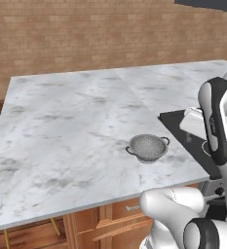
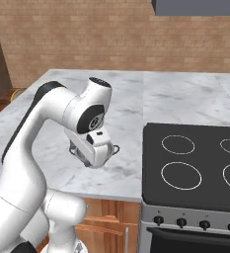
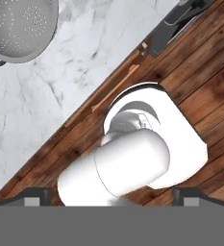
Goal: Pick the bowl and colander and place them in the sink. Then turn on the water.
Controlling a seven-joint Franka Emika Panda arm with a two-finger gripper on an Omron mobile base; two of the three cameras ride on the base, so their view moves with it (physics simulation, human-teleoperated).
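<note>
Colander upright on marble counter; pincer wide, apparently empty, above floor.

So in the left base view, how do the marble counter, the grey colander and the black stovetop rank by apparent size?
1. White-grey marble counter, by far the largest.
2. Black stovetop; the robot's white arm covers much of it, so its full extent is unsure.
3. Small grey perforated metal colander, smallest.

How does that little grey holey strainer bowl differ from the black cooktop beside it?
The small grey perforated metal colander is round, hollow and has two loop handles; the black stovetop is flat, rectangular and marked with white rings. The colander stands loose on the marble counter; the stovetop is built in beside it.
</note>
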